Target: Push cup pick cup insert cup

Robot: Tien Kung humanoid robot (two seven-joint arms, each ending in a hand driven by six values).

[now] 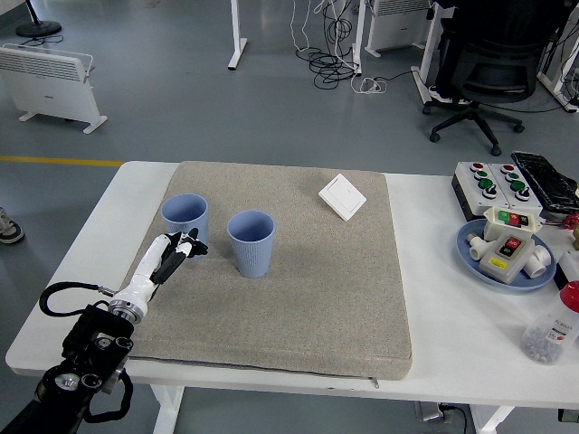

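Grey workshop floor stretches behind a white desk [452, 316], with a white panel heater off to the far left, a tangle of cables and a black office chair at the back. Most of the desk is covered by a beige, coarse-textured mat [298, 280].

The robot's left hand [174, 254], white-shelled with black fingers, reaches in from the lower left corner on a black arm. Its fingers are stretched forward and close together, not wrapped around anything. The fingertips [193, 242] sit right against the lower near wall of the light blue plastic cup standing on the left [185, 219]; contact looks likely, though I cannot be sure from here. That cup stands upright, just ahead of the hand.

A second light blue ribbed cup [251, 242] stands upright to the right of the hand, close to the first cup but not touching it. Farther to the right and beyond, a flat white square wall switch [343, 197] lies tilted on the mat.

Well away from the hand, at the right end of the desk, are a white box with green and red push buttons [491, 183], a round blue plate [474, 252] carrying small white switch units, and a clear bottle with a red cap [553, 327].
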